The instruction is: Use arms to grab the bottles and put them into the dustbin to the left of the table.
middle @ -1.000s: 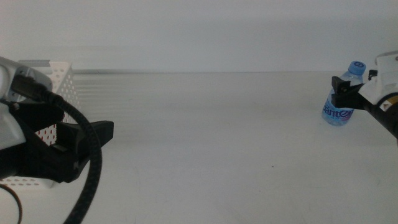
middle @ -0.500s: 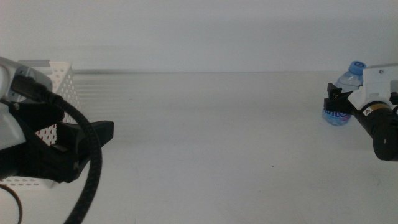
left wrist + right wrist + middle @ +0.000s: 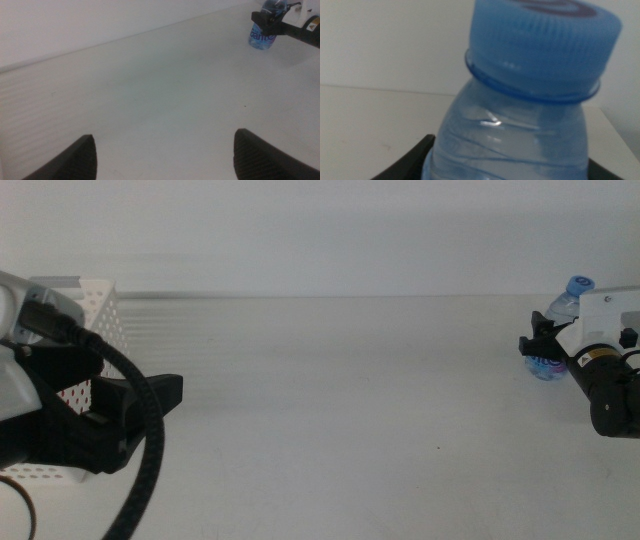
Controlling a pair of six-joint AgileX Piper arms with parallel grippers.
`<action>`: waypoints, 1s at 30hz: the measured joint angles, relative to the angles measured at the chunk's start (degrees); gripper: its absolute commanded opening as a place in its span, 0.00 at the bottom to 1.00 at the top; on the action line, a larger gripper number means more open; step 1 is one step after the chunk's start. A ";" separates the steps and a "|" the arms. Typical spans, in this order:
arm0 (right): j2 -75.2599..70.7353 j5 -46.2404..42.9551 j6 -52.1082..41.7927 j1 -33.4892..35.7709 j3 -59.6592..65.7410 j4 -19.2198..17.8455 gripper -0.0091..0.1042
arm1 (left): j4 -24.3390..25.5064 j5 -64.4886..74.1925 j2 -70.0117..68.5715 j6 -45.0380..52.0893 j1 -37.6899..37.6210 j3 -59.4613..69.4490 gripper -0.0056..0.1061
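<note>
While tilted, water bottle (image 3: 556,340) fills right end effector (image 3: 533,348).

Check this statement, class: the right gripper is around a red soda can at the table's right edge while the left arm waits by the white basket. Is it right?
Not quite. The right gripper is around a small blue-capped water bottle, not a red can; the right wrist view shows the blue cap plainly. The rest holds: the left gripper waits by the white basket.

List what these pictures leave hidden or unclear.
- Dustbin: middle view, mostly hidden behind the left gripper; its contents unseen.
- Bottle: middle view, the body is covered by the right gripper.
- Bottle base: right wrist view, cut off by the frame edge.
- Bottle label: left wrist view, too small to read.
</note>
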 measured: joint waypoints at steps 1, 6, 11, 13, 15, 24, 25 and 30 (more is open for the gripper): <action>0.00 0.09 0.01 0.00 -0.05 -0.68 0.08 | 0.00 0.00 0.00 0.00 0.00 0.00 0.86; -2.86 5.14 1.30 2.03 -0.63 -8.61 0.08 | 0.00 0.00 0.00 0.00 0.00 0.00 0.86; -6.89 12.45 10.55 9.15 -8.07 -17.63 0.08 | 0.00 0.00 0.00 0.00 0.00 0.00 0.86; -7.35 13.80 15.36 12.83 -12.57 -22.27 0.08 | 0.00 0.00 0.00 0.00 0.00 0.00 0.86; -7.05 14.65 19.66 16.33 -16.59 -26.79 0.08 | 0.00 0.00 0.00 0.00 0.00 0.00 0.86; 1.05 17.59 32.56 29.05 -27.42 -39.92 0.08 | 0.00 0.00 0.00 0.00 0.00 0.00 0.86; 2.23 17.71 32.87 29.77 -28.12 -40.19 0.08 | 0.00 0.00 0.00 -0.05 0.00 0.00 0.86; 7.24 17.59 33.02 31.46 -29.20 -40.08 0.09 | 0.00 0.00 0.00 -0.12 0.00 0.00 0.86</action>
